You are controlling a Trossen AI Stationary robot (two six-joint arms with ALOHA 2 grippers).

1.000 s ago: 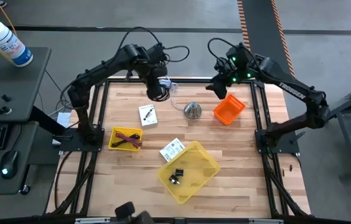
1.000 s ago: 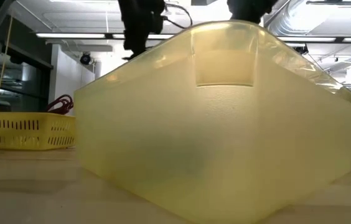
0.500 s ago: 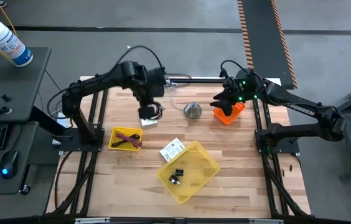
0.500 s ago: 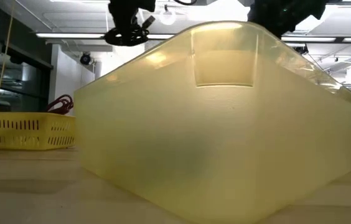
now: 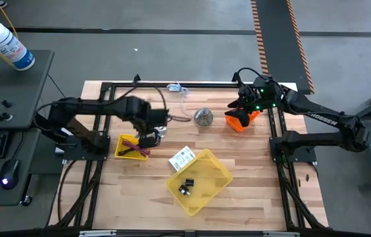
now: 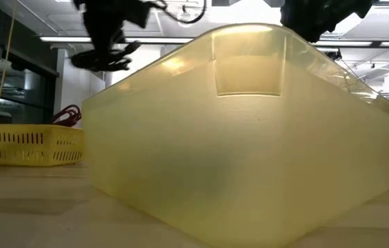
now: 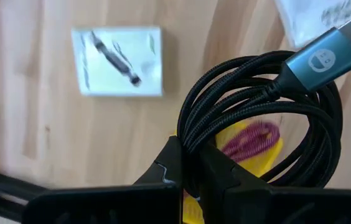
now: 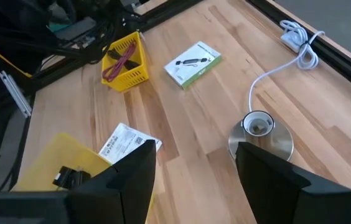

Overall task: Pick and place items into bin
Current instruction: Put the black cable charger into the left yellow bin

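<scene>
One coiled black cable (image 7: 269,118) is pinched tight by the left gripper (image 7: 191,168), likely to be carried to the small yellow basket; the right gripper (image 8: 194,165) is spread wide.

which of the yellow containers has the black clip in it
The large yellow bin at the table's front holds the black clip. The small yellow basket on the left holds dark red strands and a black cable.

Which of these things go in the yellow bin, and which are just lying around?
For the job: coiled black cable in the left gripper, white label card, white card with black mark, dark red strands, black clip in the yellow bin.
Just lying about: silver cone, orange box, white cord, bottle.
</scene>
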